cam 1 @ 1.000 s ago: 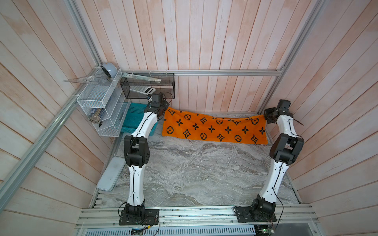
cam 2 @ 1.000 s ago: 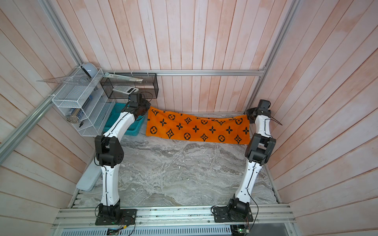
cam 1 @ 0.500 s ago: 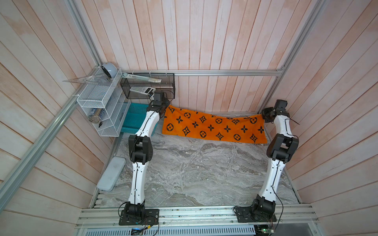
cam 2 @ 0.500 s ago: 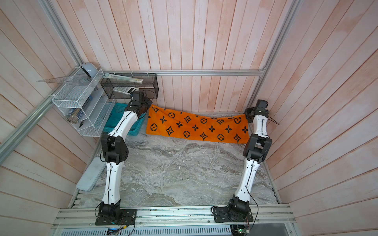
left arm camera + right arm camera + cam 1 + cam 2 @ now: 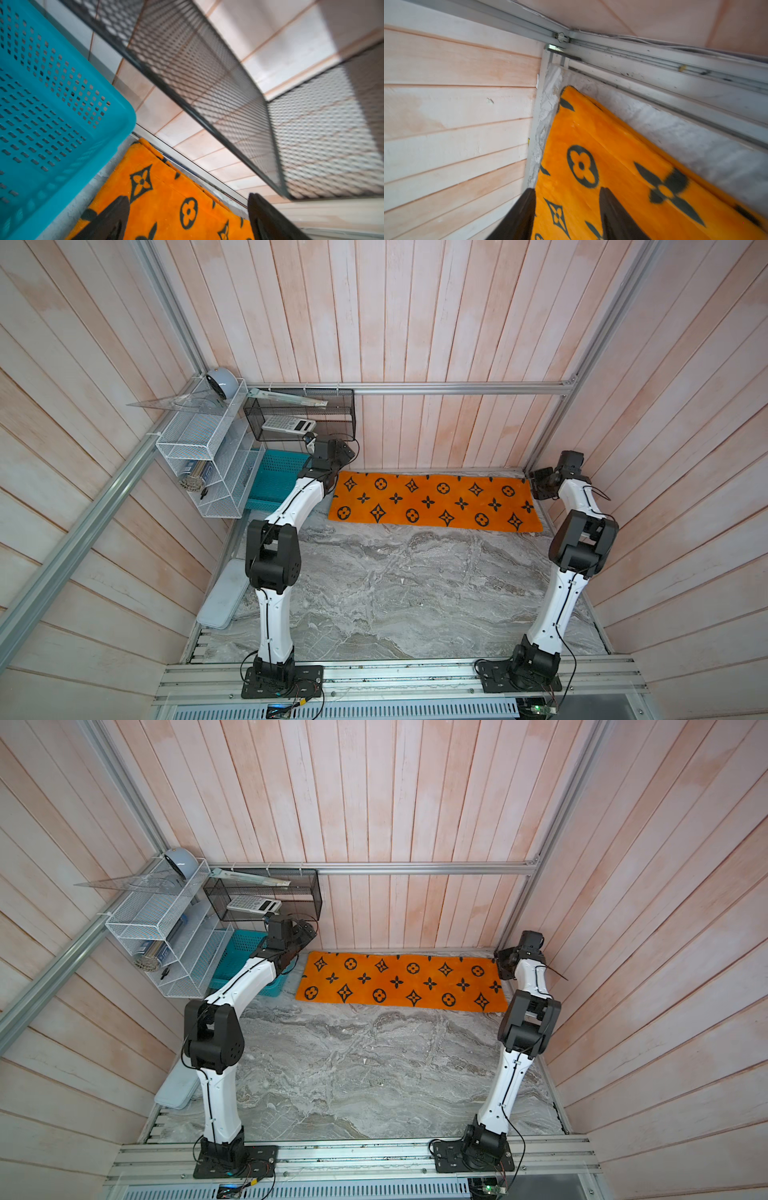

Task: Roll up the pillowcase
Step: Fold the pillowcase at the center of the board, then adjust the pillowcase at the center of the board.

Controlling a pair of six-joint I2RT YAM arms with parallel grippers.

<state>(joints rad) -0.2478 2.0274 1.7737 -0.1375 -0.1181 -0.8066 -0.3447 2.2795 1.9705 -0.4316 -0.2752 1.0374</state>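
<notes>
The orange pillowcase (image 5: pixel 432 502) (image 5: pixel 399 982) with black flower motifs lies flat along the back wall, a long strip in both top views. My left gripper (image 5: pixel 332 483) (image 5: pixel 291 961) hovers over its far left corner. In the left wrist view this gripper (image 5: pixel 188 197) is wide open, and the fabric (image 5: pixel 166 197) lies below with nothing between the fingers. My right gripper (image 5: pixel 540 485) (image 5: pixel 505 965) hangs at the far right corner. In the right wrist view it (image 5: pixel 568 191) is open, its dark fingers (image 5: pixel 610 207) apart above the cloth (image 5: pixel 612 145).
A teal basket (image 5: pixel 274 481) (image 5: pixel 52 104) stands just left of the pillowcase. A black mesh shelf (image 5: pixel 299 414) (image 5: pixel 228 104) hangs above the left gripper, beside a white wire rack (image 5: pixel 208 456). A pale flat tray (image 5: pixel 222 593) lies at the left edge of the marble table (image 5: pixel 395 593).
Both grippers have opened and let go of the pillowcase's far corners. Its back edge, wrinkled and raised before, now lies flat. The left gripper has risen slightly, the right one has sunk slightly.
</notes>
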